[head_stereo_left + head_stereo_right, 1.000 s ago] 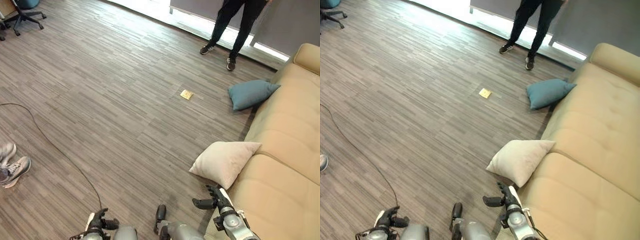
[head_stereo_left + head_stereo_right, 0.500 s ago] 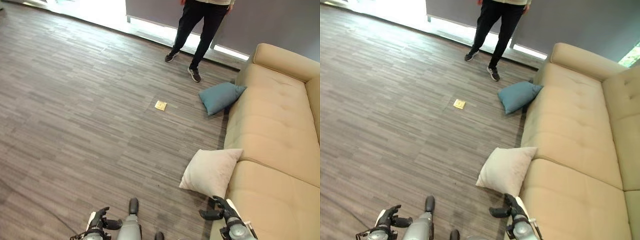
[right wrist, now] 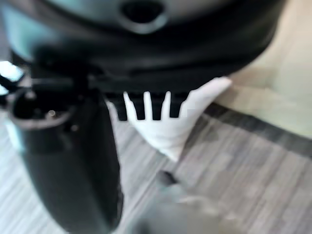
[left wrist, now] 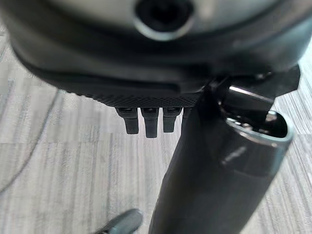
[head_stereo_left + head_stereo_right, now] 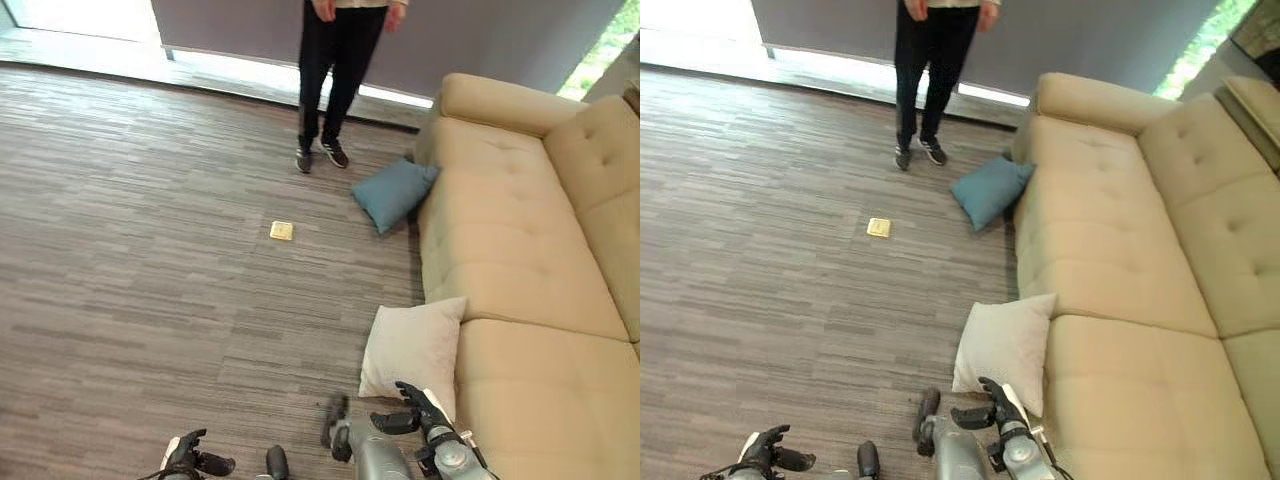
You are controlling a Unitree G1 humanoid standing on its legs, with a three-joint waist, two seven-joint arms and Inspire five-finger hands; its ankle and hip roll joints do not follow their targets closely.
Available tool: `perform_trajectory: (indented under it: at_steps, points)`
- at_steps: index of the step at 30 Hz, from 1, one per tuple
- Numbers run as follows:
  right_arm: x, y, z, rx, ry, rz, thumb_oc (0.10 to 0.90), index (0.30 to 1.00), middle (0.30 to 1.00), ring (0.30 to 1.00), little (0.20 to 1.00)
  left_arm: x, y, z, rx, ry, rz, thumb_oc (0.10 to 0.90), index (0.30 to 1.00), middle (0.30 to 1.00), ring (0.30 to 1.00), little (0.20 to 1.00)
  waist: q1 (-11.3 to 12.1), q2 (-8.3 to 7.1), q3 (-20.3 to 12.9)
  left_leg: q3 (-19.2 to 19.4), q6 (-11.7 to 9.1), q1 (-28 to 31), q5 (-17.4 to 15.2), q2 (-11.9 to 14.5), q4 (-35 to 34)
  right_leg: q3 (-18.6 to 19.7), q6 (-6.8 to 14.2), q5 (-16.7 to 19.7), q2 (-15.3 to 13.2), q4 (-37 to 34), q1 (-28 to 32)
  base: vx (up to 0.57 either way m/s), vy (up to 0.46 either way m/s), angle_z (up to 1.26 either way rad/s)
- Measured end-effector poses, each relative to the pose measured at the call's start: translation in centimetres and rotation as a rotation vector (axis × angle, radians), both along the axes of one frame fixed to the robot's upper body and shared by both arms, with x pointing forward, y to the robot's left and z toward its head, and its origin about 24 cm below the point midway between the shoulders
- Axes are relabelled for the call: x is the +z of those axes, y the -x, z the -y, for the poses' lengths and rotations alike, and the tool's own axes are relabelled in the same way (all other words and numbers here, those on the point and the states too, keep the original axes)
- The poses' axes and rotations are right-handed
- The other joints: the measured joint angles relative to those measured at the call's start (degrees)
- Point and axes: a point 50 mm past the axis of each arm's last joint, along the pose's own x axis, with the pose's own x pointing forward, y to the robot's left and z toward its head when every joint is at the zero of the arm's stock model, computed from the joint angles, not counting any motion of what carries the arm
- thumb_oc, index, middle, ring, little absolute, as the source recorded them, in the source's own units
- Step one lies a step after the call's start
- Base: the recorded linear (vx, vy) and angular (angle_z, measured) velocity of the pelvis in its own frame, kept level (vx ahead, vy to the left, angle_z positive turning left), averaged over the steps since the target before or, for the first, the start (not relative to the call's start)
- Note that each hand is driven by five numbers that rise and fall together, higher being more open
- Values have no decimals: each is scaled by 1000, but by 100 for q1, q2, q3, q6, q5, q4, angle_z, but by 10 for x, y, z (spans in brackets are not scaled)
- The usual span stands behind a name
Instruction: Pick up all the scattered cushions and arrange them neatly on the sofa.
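Observation:
A cream cushion (image 5: 412, 345) leans upright against the front of the beige sofa (image 5: 520, 230), its lower edge on the floor. A teal cushion (image 5: 392, 192) lies further off, propped against the sofa's far end. My right hand (image 5: 408, 412) hangs open just below the cream cushion, fingers relaxed and holding nothing. In the right wrist view its straight fingers (image 3: 146, 108) point at the cream cushion (image 3: 170, 129). My left hand (image 5: 190, 460) hangs open over bare floor at the lower left, with its fingers (image 4: 148, 122) straight in the left wrist view.
A person in dark trousers (image 5: 335, 80) stands on the wood floor beyond the teal cushion. A small yellow square thing (image 5: 282, 231) lies on the floor to the left of the cushions. The sofa seats (image 5: 1120, 240) hold nothing.
The camera has swung right, bringing more of the sofa into view. My right hand now shows right below the cream cushion. Both hands stay low and open.

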Motion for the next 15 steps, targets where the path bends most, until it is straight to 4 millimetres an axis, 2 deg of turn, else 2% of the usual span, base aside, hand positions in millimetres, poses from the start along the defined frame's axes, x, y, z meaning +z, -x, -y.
perform_trajectory:
  at_steps: [1,2,3,4,5,6,7,8,9,10,11,13,14,15]
  points:
    - [-1,4,2,-10,0,-8,800,900,900,900,900,-1,2,1,1,2,-4,800,900,900,900,900,4,-11,-17,-9,-14,83,-37,1,27,33,-66,60,23,-45,47,448,-2,-3]
    - [-3,8,4,-26,1,-19,800,900,900,900,900,-2,3,2,-2,8,-8,800,900,900,900,900,-15,-42,-49,-60,-106,192,-159,33,102,37,-251,331,48,-210,235,455,1,6]
    - [-3,10,7,-42,2,-21,800,900,900,900,900,-3,5,5,-3,13,-12,800,900,900,900,900,-43,24,-52,-92,-144,262,-369,127,172,167,-344,409,158,-84,273,420,-25,21]
    - [-5,17,11,-55,7,-34,800,900,900,900,900,-5,9,8,-7,22,-25,800,900,900,900,900,-83,127,-157,-175,-338,288,-501,254,381,239,-583,589,268,-15,331,384,-62,24]
    - [-6,19,14,-59,12,-40,800,900,900,900,900,-6,11,10,-5,29,-30,800,900,900,900,900,-120,209,-185,-220,-437,311,-619,364,523,209,-654,594,347,0,419,361,-105,31]
    - [-6,22,16,-69,15,-48,800,900,900,900,900,-7,12,13,-5,37,-33,800,900,900,900,900,-153,293,-223,-242,-568,278,-766,550,1032,214,-904,506,513,-76,671,241,-93,18]
    - [-6,22,16,-69,15,-47,800,900,900,900,900,-8,13,14,-4,40,-35,800,900,900,900,900,-155,306,-257,-255,-710,182,-812,597,1456,216,-1015,475,599,-164,815,197,-94,-5]
    - [-6,23,17,-69,16,-47,800,900,900,900,900,-9,14,16,-6,44,-38,800,900,900,900,900,-134,305,-313,-284,-869,-148,-818,758,2543,269,-1124,438,718,-378,1106,230,-75,-22]
    - [-5,22,18,-68,19,-40,800,900,900,900,900,-9,15,18,-2,51,-38,800,900,900,900,900,-144,317,-372,-297,-1012,-338,-735,806,3027,347,-1221,419,792,-445,1165,288,-75,-54]
    - [-2,14,22,-61,33,-20,800,900,900,900,900,-9,14,21,5,60,-26,800,900,900,900,900,-79,352,-410,-376,-1211,-825,-641,999,4053,534,-1396,375,887,-573,1330,215,-12,-67]
    - [0,12,27,-61,47,-12,800,900,900,900,900,-9,11,22,-1,60,-17,800,900,900,900,900,-45,389,-469,-402,-1198,-1075,-666,1067,4375,663,-1469,424,980,-640,1434,149,49,-72]
    - [3,6,30,-58,57,0,800,900,900,900,900,-4,-2,20,-21,52,26,800,900,900,900,900,9,305,-436,-292,-1050,-1299,-749,1065,4123,907,-1513,433,1025,-730,1611,186,85,-76]
    - [5,2,30,-54,58,13,800,900,900,900,900,-2,-5,19,-26,49,40,800,900,900,900,900,-9,153,-406,-389,-1037,-1400,-749,980,3399,1132,-1467,394,1031,-827,1709,228,103,-89]
    - [6,0,31,-53,60,19,800,900,900,900,900,-1,-7,19,-30,48,47,800,900,900,900,900,-12,138,-415,-440,-1020,-1439,-712,940,2847,1271,-1396,350,1066,-897,1787,236,128,-95]
